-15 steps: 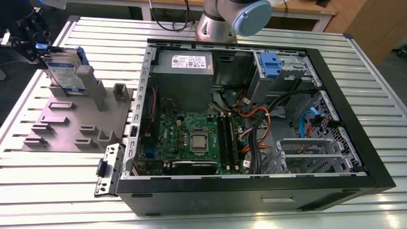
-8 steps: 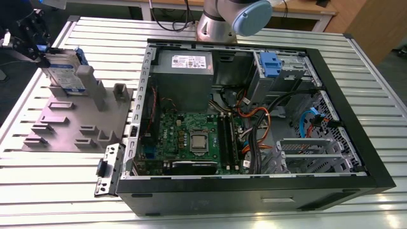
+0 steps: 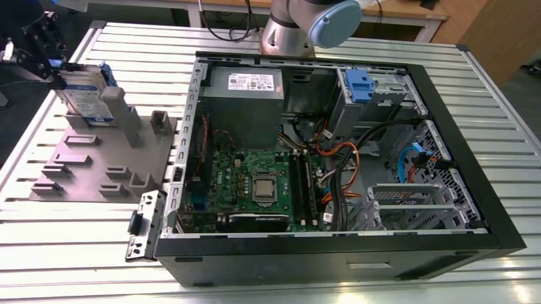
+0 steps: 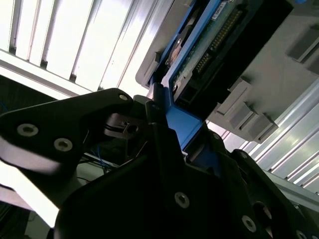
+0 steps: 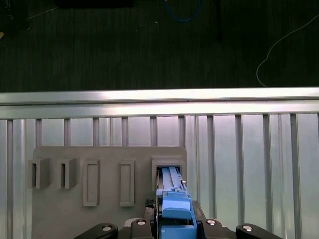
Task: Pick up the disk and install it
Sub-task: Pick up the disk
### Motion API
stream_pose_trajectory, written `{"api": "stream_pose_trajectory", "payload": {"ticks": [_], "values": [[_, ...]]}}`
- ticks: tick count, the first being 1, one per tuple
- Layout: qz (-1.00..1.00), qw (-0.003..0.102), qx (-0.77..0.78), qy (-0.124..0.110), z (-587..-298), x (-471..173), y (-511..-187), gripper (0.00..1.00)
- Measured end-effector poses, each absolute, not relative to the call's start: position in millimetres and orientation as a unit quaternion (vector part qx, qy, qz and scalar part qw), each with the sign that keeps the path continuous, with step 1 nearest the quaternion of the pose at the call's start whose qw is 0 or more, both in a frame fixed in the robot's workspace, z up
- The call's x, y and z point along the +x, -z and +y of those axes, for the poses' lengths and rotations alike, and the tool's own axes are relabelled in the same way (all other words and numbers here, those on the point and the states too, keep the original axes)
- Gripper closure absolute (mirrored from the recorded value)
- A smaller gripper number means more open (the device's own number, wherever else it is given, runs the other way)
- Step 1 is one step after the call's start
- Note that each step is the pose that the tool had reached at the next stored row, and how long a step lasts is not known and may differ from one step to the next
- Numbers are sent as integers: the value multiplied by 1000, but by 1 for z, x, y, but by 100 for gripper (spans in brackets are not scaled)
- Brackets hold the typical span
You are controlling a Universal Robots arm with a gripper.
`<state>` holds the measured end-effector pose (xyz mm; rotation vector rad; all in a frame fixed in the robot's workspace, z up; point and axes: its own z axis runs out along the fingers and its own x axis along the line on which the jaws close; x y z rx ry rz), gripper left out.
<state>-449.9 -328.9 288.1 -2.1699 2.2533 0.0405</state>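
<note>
The disk point(image 3: 87, 95), silver with a white-and-blue label and a blue carrier frame, stands upright on edge in a slot of the grey fixture plate point(image 3: 93, 164) at the exterior view's left. My black gripper point(image 3: 50, 71) is over its top edge, and its fingers close on the blue frame. In the first wrist view the blue frame point(image 5: 174, 206) sits between the fingers point(image 5: 147, 219), with the disk's lower end inside the slot's raised collar point(image 5: 169, 163). In the second wrist view the disk's circuit-board side point(image 4: 214, 42) and its blue frame point(image 4: 182, 124) run up from the gripper point(image 4: 167, 127).
An open black computer case point(image 3: 448, 145) lies at the exterior view's right, with a grey power supply point(image 3: 243, 82), motherboard point(image 3: 253, 183), cables and a drive bay with a blue latch point(image 3: 359, 85). The arm's base point(image 3: 292, 28) stands behind it on the slatted metal table point(image 3: 507, 107).
</note>
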Motion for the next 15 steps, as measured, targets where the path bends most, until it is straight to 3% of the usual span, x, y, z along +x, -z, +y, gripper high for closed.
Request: {"api": "stream_pose_trajectory", "payload": {"ticks": [15], "values": [[720,7,-694,-13,-329,-450,-300,64]]}}
